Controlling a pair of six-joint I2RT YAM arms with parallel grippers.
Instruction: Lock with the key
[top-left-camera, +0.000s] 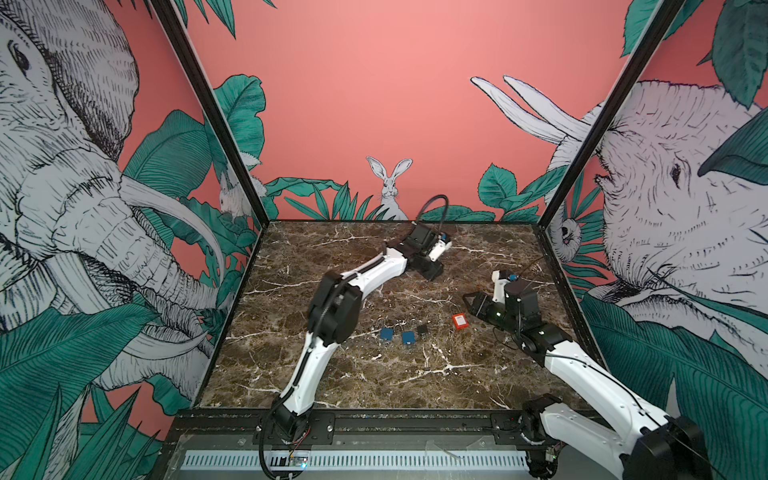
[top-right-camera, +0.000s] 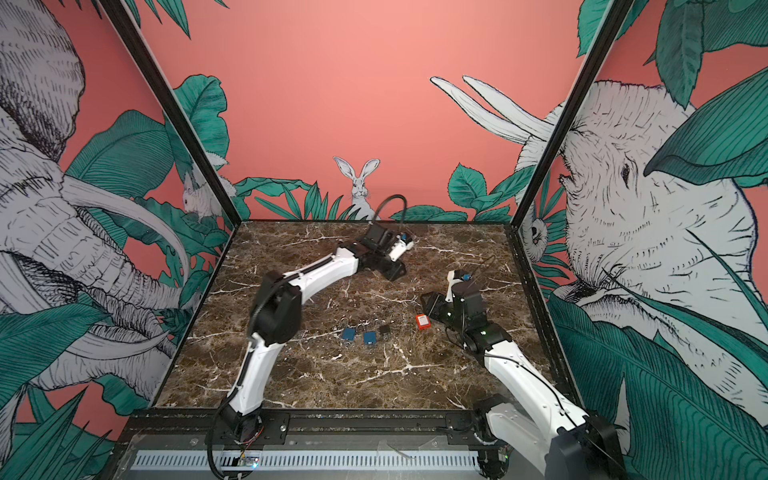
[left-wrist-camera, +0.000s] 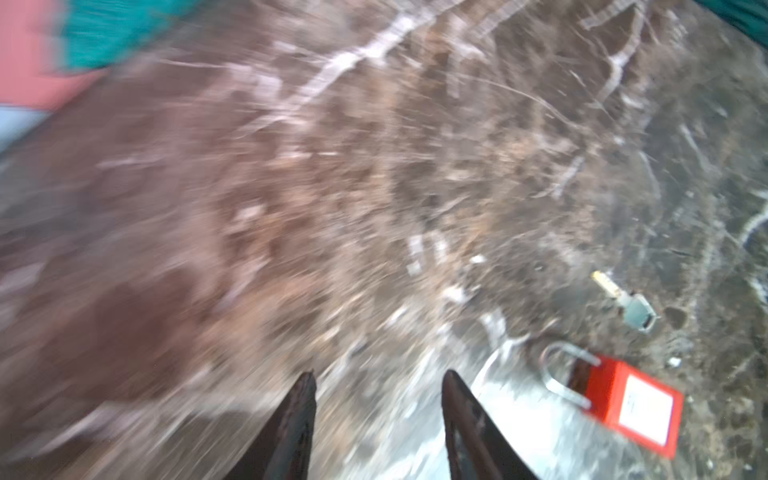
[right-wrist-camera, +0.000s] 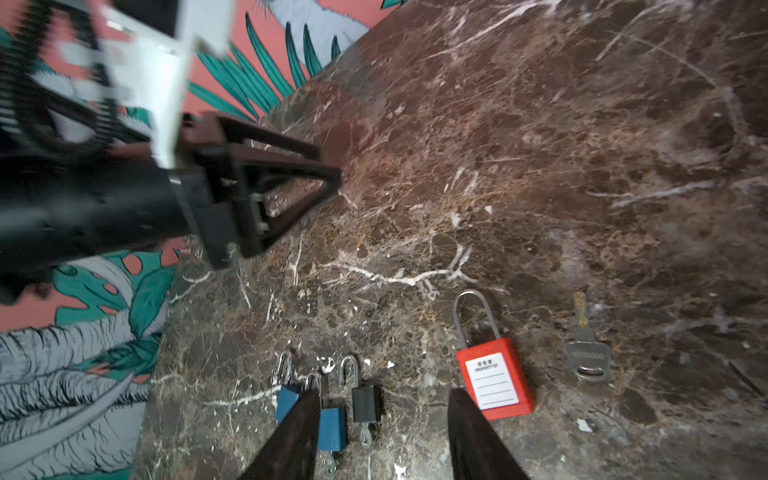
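The left arm (top-left-camera: 311, 365) has long white shells and fat round black joints. A thin black cable (top-left-camera: 305, 365) runs along its white parts, and a thicker black looped cable (top-left-camera: 434, 203) sits over its wrist. The right arm (top-left-camera: 590, 374) has the same white and black. The black left pincer (left-wrist-camera: 378, 374) and the black right pincer (right-wrist-camera: 383, 392) each have two flat, pointed fingers.

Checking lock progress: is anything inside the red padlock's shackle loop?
Only marble table shows inside the shackle of the red padlock. Its keyhole cannot be seen; the key lies apart, beside it.
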